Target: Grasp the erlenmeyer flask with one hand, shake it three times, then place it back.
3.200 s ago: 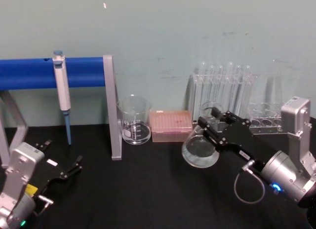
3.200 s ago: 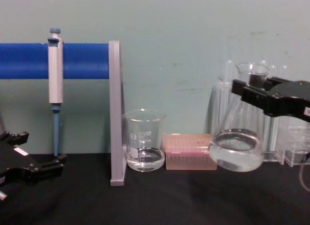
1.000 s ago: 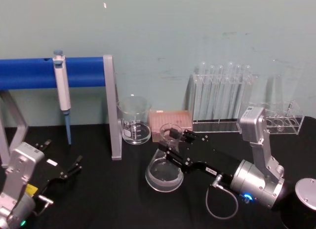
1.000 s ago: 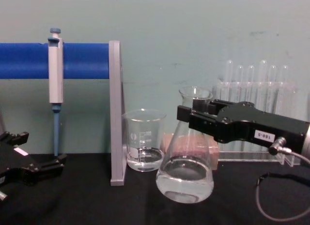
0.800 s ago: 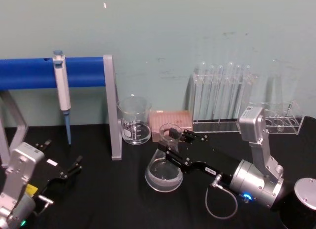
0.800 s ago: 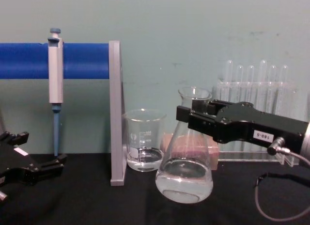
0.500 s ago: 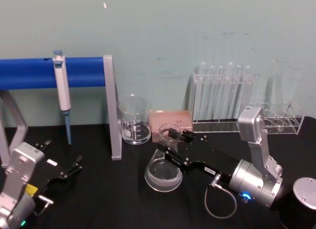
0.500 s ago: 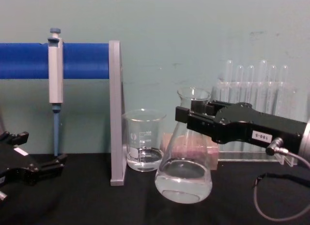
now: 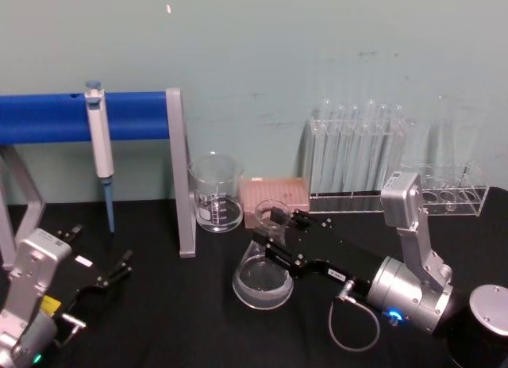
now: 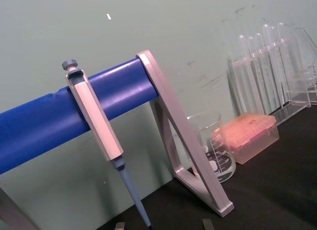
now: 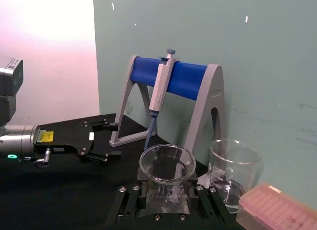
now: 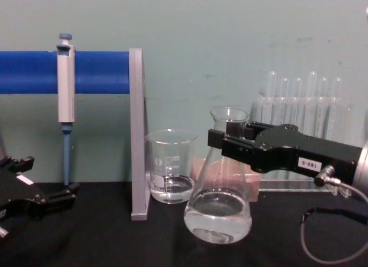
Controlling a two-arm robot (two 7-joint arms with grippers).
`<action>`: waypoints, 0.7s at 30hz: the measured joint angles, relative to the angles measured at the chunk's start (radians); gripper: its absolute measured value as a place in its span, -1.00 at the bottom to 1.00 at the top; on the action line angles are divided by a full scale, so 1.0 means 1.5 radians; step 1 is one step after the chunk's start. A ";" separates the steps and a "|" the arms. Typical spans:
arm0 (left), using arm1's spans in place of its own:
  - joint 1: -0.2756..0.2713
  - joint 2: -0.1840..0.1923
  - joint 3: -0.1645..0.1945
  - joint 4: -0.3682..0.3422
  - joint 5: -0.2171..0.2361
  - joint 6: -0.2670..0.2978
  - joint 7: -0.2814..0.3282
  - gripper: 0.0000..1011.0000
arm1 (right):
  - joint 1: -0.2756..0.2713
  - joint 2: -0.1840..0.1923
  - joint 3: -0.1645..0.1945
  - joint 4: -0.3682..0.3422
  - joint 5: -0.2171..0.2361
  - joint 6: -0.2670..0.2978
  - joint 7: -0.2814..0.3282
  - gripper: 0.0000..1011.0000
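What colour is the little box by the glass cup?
Pink. The box shows best in the head view, behind the flask held by the right gripper.

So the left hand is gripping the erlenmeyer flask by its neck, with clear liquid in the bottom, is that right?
Not quite: it is the right hand, not the left, that grips the erlenmeyer flask by its neck, with clear liquid in the bottom. The head view shows it reaching in from the robot's right, while the left hand sits open at the near left, apart from the flask.
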 joint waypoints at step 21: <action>0.000 0.000 0.000 0.000 0.000 0.000 0.000 0.98 | 0.013 -0.005 -0.011 0.032 -0.002 -0.006 0.016 -0.11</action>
